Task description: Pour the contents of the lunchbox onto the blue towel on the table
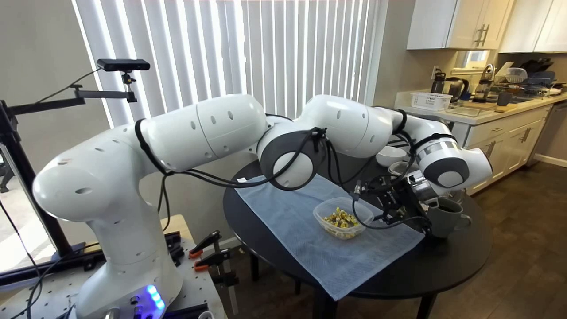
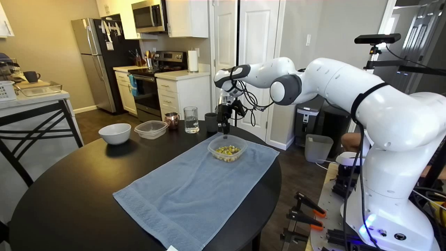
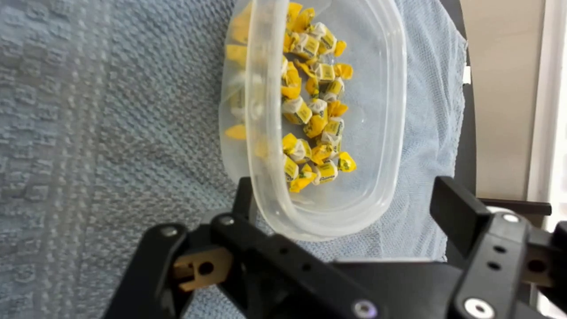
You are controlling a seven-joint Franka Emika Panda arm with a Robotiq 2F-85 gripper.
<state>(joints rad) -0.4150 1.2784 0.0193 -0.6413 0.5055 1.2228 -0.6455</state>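
Note:
The lunchbox (image 1: 323, 208) is a see-through shallow container on the blue towel (image 1: 283, 221), upright; it also shows in an exterior view (image 2: 223, 140) and the wrist view (image 3: 376, 110). Its contents (image 3: 319, 110) are several yellow-and-white wrapped pieces, also visible in both exterior views (image 1: 341, 217) (image 2: 228, 150). The towel (image 2: 195, 188) lies on the dark round table (image 2: 69, 195). My gripper (image 3: 350, 201) is open at the lunchbox's near end. One finger is close beside the left rim and partly hidden by it; contact cannot be told. The other finger is apart from the right side.
A dark grey cup (image 2: 211, 122) stands close to my gripper; it also shows in an exterior view (image 1: 445, 217). Along the table are a water glass (image 2: 191, 120), a copper mug (image 2: 171, 120), another clear container (image 2: 151, 129) and a white bowl (image 2: 115, 134). A chair (image 2: 38, 129) stands behind.

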